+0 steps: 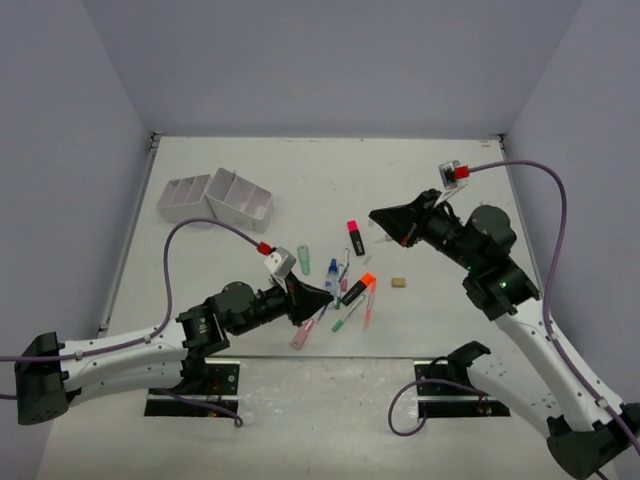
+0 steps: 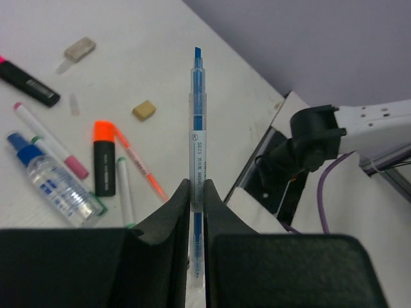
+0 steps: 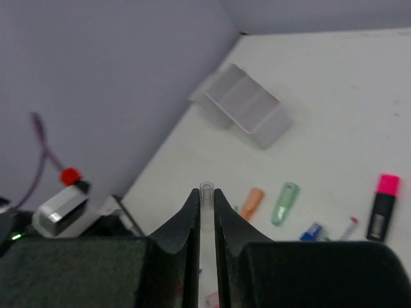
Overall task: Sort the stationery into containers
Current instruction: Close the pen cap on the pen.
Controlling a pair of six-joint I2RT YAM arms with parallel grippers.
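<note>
My left gripper (image 2: 198, 196) is shut on an uncapped blue highlighter (image 2: 198, 122) that points forward above the table; in the top view the gripper (image 1: 318, 298) hovers at the near edge of the stationery. My right gripper (image 3: 206, 196) is shut on a small clear cap (image 3: 206, 190); in the top view it (image 1: 380, 217) hangs above the table right of the pile. Loose on the table lie a blue-capped bottle (image 2: 54, 183), an orange highlighter (image 2: 104, 160), a pink-and-black highlighter (image 1: 355, 237), a tan eraser (image 1: 398, 283) and thin pens (image 2: 138, 165). The white organiser (image 1: 215, 198) stands at the back left.
A green cap (image 3: 284, 203) and an orange cap (image 3: 252, 202) lie near the pile. A grey eraser (image 2: 79, 49) lies farther off. The right arm's base (image 2: 314, 141) stands at the near table edge. Grey walls close the table on three sides.
</note>
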